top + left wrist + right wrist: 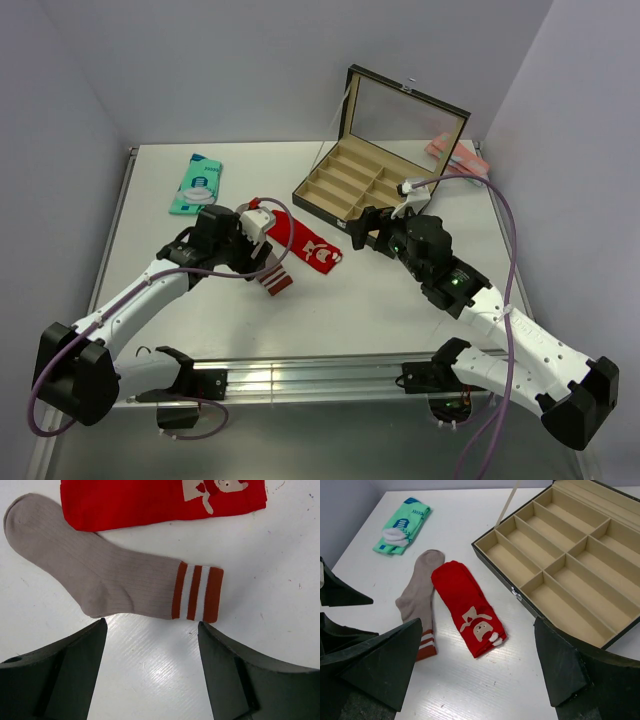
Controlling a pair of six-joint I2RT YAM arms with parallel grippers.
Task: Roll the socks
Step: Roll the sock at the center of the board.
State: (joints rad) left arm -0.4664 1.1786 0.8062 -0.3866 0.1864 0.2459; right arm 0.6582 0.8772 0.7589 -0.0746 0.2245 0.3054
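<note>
Socks: a red sock (465, 597) and a grey sock (417, 595) lie flat on the desk (400, 290), side by side. They touch near the toes. Toes point to the far side and openings face the arms.
Pair note: the two do not match. The red one bears a white emblem (477, 625); the grey one ends in a rust-and-white striped cuff (197, 593).
Reading of layout: both are unrolled. Lying parallel and flat suits stacking them, then rolling from one end. No step of the roll is done yet.
Left claw: left claw (151, 630) hovers well above the desk, beside the grey sock's ankle and cuff. Its jaws are wide apart and hold nothing.
Reason (judged): the gap spans the leg of the grey sock, so a pinch on it looks like the next move. The arm hides most of that sock in the overhead view.
Right claw: right claw (477, 630) hangs above the desk, between the socks and the case. Its jaws are spread wide and empty.
Reason (judged): it waits clear of the left arm, ready to pin or fold.
Case: compartment case (322, 205) stands open, lid up, dividers bare. It is likely where the roll ends up.
Bystanders: teal sock (195, 185) far left and pink bundle (458, 155) behind the case, both well apart from the work.
Risk: thin fabric may slide on the smooth desk when pinched.
</note>
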